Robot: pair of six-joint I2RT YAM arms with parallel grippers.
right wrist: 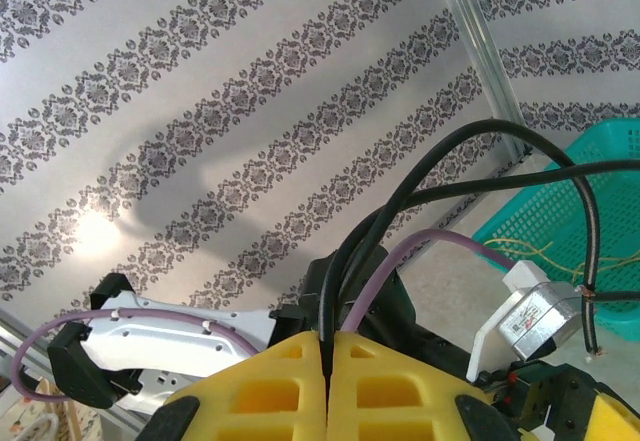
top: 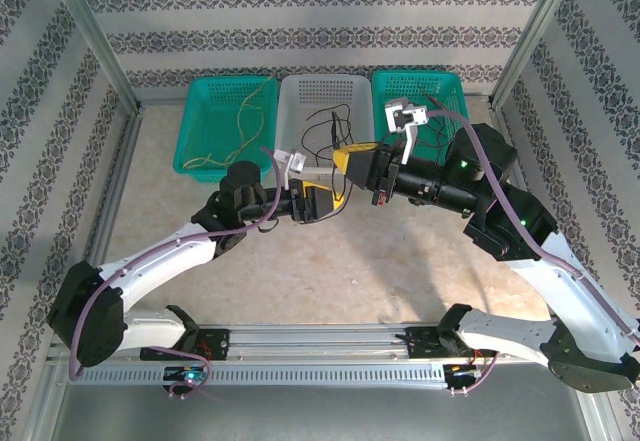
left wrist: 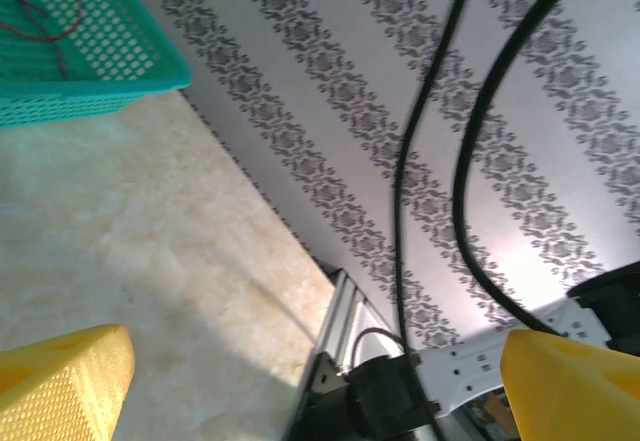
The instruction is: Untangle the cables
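Bare tabletop [top: 330, 271] lies open across the near half. Three baskets [top: 322, 78] line the far edge. Black cable strands [left wrist: 465, 161] cross the gap of the left end effector [left wrist: 320, 391], its fingers [left wrist: 60, 381] spread wide.

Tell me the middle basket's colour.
The middle basket is white, clearest in the top view.

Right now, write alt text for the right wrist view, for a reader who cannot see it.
The right gripper, yellow fingers closed, holds a black cable that loops up and right over a teal basket. Behind it are a purple cable, a white robot arm and striped patterned wallpaper.
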